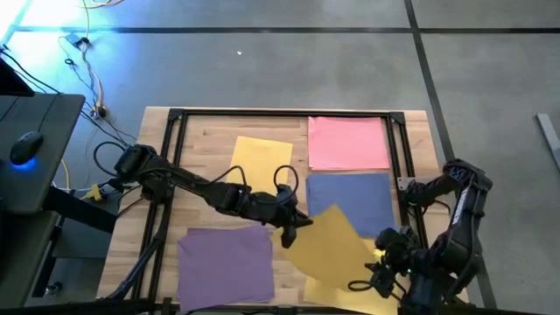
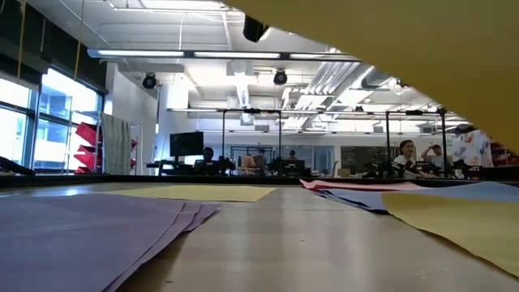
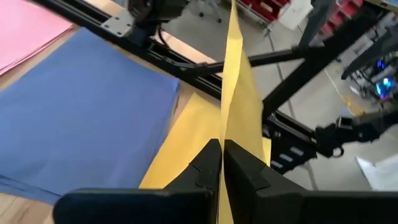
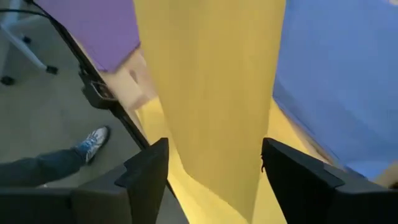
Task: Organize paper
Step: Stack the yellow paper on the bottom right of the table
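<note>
Pink [image 1: 348, 143], blue [image 1: 352, 199] and purple [image 1: 227, 260] sheets are laid flat on the worktop [image 1: 157, 131]. One yellow sheet [image 1: 331, 249] remains unplaced — pinched by the closed left tool [image 1: 291, 229]; the right tool [image 1: 374, 278] is spread open.

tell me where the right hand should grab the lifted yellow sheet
The lifted yellow sheet hangs from the left hand, pinched at one corner. The right hand is best closed on the opposite free edge, coming from the table's near right, since that edge hangs just beyond its open fingers.
</note>
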You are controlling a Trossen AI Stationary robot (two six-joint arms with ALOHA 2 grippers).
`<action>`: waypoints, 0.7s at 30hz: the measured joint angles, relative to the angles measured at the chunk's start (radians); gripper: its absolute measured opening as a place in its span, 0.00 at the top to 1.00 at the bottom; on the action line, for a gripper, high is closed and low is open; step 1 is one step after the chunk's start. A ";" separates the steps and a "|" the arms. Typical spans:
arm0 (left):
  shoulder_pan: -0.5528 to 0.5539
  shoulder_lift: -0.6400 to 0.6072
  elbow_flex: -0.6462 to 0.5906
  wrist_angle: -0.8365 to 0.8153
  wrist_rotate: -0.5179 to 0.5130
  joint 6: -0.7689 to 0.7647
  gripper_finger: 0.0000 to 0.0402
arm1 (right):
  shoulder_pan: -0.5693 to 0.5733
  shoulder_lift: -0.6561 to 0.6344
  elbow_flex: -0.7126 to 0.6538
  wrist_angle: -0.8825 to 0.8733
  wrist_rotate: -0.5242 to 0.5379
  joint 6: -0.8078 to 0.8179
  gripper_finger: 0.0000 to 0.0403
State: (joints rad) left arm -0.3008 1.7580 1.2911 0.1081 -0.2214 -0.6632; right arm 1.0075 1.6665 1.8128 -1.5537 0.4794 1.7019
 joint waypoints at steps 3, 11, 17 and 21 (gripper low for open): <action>0.000 0.000 0.000 0.005 -0.010 0.003 1.00 | -0.007 -0.011 -0.017 -0.006 0.011 -0.010 0.39; -0.031 -0.001 0.000 0.049 0.015 0.085 1.00 | -0.104 -0.144 -0.267 0.038 -0.143 -0.205 0.39; -0.035 -0.001 0.000 0.048 0.053 0.089 1.00 | -0.176 -0.387 -0.610 0.456 -0.140 -0.383 0.39; -0.032 -0.001 0.000 0.046 0.055 0.091 1.00 | -0.174 -0.473 -0.838 0.818 -0.142 -0.486 0.39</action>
State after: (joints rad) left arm -0.3331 1.7569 1.2911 0.1542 -0.1661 -0.5724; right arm 0.8337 1.1934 0.9743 -0.7357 0.3374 1.2155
